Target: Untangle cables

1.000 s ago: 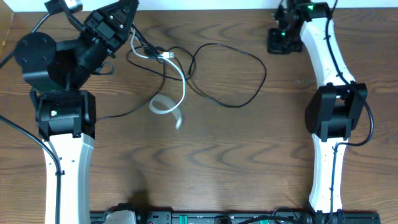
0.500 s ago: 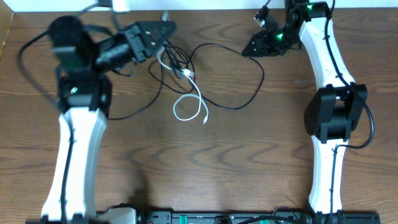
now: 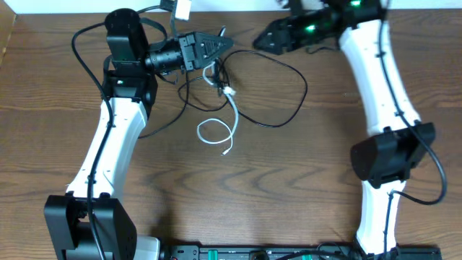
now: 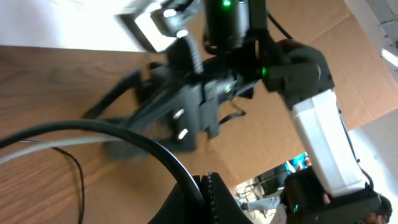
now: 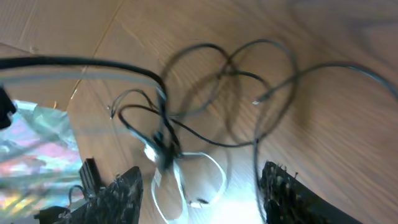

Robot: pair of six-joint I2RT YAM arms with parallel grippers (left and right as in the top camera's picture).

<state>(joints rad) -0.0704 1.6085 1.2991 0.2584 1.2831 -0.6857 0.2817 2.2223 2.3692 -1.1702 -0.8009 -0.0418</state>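
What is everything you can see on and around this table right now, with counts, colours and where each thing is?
table: one, brown wood, under everything
black cable: one, black, wide loops across the far middle of the table, crossing the white one
white cable: one, white, runs from by the left jaws to a small loop near the table's middle
equipment strip: one, black, along the table's near edge
cardboard: brown, beyond the table in the left wrist view, count unclear
left arm: one, white and black, left side reaching to the far middle, jaws shut on the black cable
right arm: one, white and black, right side reaching to the far middle, jaws open and empty
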